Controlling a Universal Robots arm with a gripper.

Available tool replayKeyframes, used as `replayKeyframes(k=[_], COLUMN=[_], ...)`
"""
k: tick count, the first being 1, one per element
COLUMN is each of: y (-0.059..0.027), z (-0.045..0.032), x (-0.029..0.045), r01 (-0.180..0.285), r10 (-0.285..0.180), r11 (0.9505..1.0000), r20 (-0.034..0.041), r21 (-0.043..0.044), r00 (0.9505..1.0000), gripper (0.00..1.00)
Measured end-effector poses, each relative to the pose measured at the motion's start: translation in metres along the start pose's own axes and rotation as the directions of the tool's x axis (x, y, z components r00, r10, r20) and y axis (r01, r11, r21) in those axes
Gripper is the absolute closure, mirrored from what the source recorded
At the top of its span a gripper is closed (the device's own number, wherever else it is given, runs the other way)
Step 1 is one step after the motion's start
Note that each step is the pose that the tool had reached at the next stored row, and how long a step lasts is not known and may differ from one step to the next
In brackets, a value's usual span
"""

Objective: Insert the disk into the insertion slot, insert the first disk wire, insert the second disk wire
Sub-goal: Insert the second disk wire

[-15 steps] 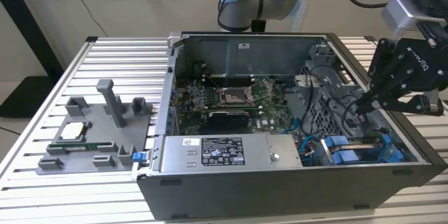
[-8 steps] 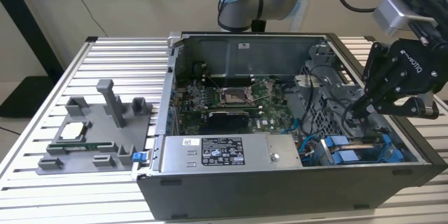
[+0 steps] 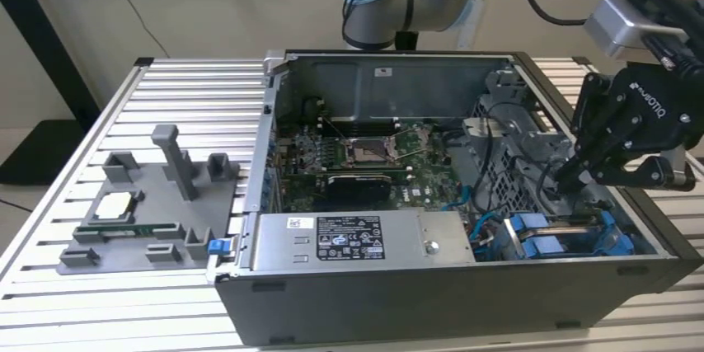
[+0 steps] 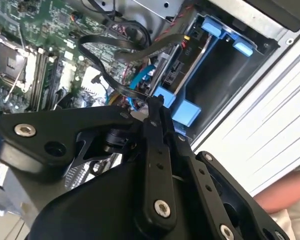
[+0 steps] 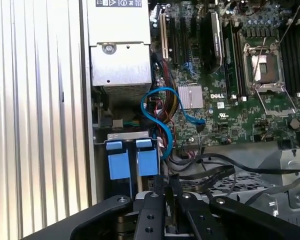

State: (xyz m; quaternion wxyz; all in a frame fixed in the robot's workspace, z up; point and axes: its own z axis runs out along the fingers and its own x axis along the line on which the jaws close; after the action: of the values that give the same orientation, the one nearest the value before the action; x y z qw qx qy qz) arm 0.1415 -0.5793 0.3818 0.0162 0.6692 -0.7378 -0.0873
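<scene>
the disk (image 3: pixel 546 245) in its blue frame looks already seated in the insertion slot (image 3: pixel 594 222), lower right of the exterior view, so i'd say we're on the wire steps now. the gripper (image 3: pixel 563 177) hangs just above that bay, fingers pinched together, maybe on a black cable (image 4: pixel 121 86), can't tell for sure. the blue cable (image 5: pixel 155 114) loops beside the power supply (image 3: pixel 363 241). next move needs a careful line-up with the disk's connector.
</scene>
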Motion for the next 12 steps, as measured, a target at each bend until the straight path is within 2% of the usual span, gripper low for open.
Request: replayKeyframes(k=[2,3,4,6,12], y=[-0.0001,-0.0002,-0.0004,-0.0010,-0.0013], z=[0.0005,0.0012,0.0025,0.0061,0.0144], x=[0.0000,0.0000,0.0000,-0.0002,-0.0003], r01=[-0.004,-0.005,-0.006,-0.006,0.010], r10=[0.004,0.005,0.006,0.006,-0.009], r11=[1.0000,1.0000,1.0000,1.0000,0.9996], r20=[-0.0266,-0.0364,-0.0399,-0.0421,-0.0427], r21=[0.0029,0.0040,0.0047,0.0065,0.0256], r00=[0.9996,0.9993,0.9992,0.9991,0.9990], gripper=[1.00,1.00,1.00,1.00,1.00])
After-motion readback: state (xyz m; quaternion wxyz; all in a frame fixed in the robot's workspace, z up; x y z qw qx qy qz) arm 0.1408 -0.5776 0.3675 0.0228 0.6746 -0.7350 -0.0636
